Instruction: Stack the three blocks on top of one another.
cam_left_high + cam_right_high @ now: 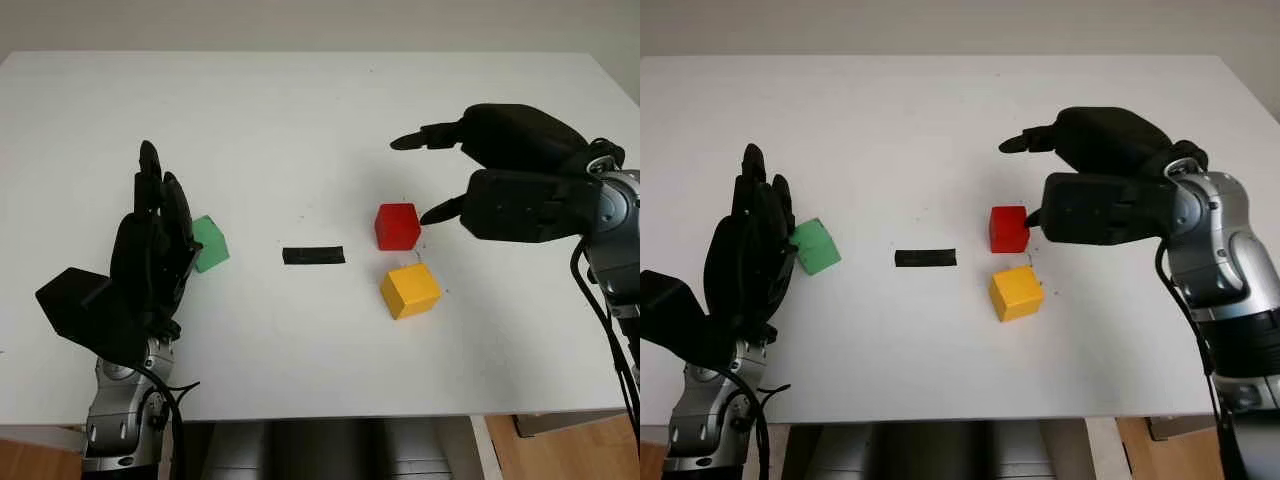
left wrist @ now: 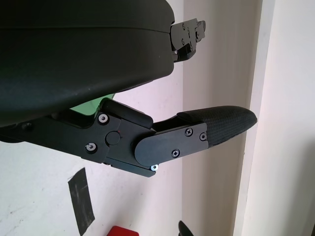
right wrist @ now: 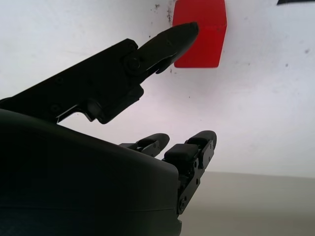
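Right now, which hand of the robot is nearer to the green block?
The left hand. It stands open right beside the green block, on the table's left. The right hand, also open, is far across the table, beside the red block.

The right hand [image 3: 162, 83] hangs open over the white table [image 3: 266, 118] — one fingertip [image 3: 179, 33] just before the red block [image 3: 206, 42].

A white surface [image 1: 300, 120] carries a short strip of black tape [image 1: 313, 255], lying flat between the left hand [image 1: 155, 240] and the right hand [image 1: 440, 175], nearer neither.
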Controlling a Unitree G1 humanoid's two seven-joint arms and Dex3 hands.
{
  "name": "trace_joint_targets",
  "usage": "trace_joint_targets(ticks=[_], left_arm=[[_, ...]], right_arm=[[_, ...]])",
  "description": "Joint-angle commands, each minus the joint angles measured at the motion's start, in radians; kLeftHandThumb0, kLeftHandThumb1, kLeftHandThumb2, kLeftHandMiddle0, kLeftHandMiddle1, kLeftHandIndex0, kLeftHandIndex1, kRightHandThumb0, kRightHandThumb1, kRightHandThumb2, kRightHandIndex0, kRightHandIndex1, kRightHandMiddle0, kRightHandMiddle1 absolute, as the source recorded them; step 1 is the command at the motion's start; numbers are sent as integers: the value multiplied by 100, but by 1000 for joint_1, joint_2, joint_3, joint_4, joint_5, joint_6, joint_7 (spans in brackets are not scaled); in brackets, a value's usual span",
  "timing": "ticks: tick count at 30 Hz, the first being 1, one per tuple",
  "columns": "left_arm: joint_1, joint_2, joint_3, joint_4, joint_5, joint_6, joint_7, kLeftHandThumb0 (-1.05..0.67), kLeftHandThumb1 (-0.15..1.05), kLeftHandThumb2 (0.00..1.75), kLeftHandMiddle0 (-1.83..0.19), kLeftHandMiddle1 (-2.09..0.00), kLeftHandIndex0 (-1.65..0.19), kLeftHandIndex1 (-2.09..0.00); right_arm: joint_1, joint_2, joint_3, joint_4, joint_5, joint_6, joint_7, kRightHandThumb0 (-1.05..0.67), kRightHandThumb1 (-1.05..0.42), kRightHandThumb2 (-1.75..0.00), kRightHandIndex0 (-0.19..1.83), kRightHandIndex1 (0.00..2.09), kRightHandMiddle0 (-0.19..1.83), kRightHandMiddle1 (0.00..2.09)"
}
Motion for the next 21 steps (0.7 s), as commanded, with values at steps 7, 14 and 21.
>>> trace_joint_targets(ticks=[7, 14, 21], left_arm=[[24, -9, -10, -22, 8, -10, 3, -78, 105, 67, 19, 0, 19, 0], [27, -13, -14, -21, 9, -9, 8, -77, 105, 66, 19, 0, 19, 0], [30, -6, -12, -22, 6, -7, 1, -78, 105, 66, 19, 0, 19, 0]], right_arm=[[6, 15, 69, -61, -140, -10, -18, -68, -79, -5, 55, 9, 56, 8], [42, 32, 96, -61, -206, -45, -71, -67, -81, -6, 56, 9, 59, 8], [68, 56, 113, -53, -253, -43, -87, -64, -83, -6, 54, 7, 59, 7]])
